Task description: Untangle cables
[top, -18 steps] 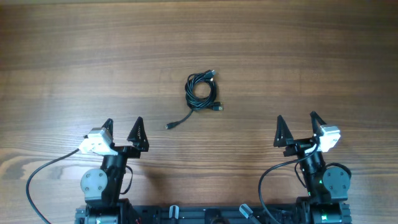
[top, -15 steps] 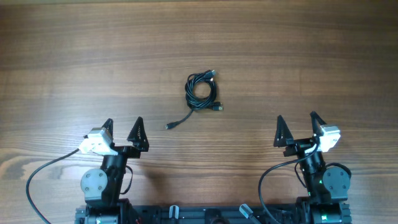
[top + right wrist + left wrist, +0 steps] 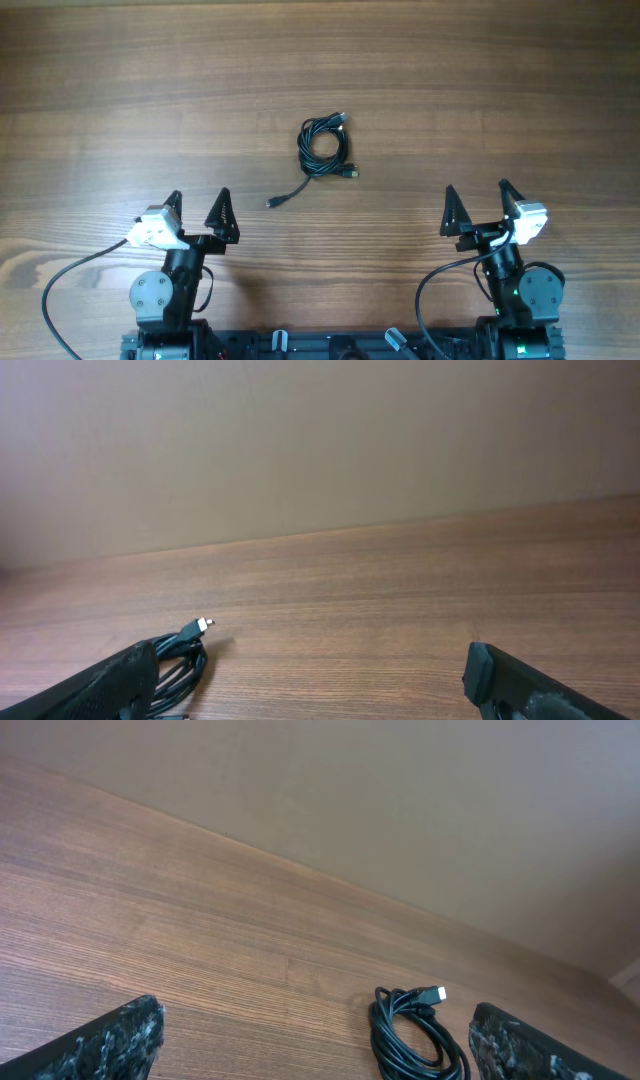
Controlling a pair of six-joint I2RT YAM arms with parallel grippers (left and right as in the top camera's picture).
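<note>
- On the desk, near its middle, the cables lie coiled, one loose end trailing; my left jaws and right jaws stand wide open, empty, well back.
- If I pinch the whole coil, I could tighten the tangle.

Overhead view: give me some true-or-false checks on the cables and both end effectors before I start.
1. The cables lie coiled on the table. True.
2. The left end effector is shut on the cables. False: it is open, empty and apart from them.
3. The right end effector is open. True.
4. A loose end trails from the coil toward the right arm. False: it trails toward the left arm's side.
</note>
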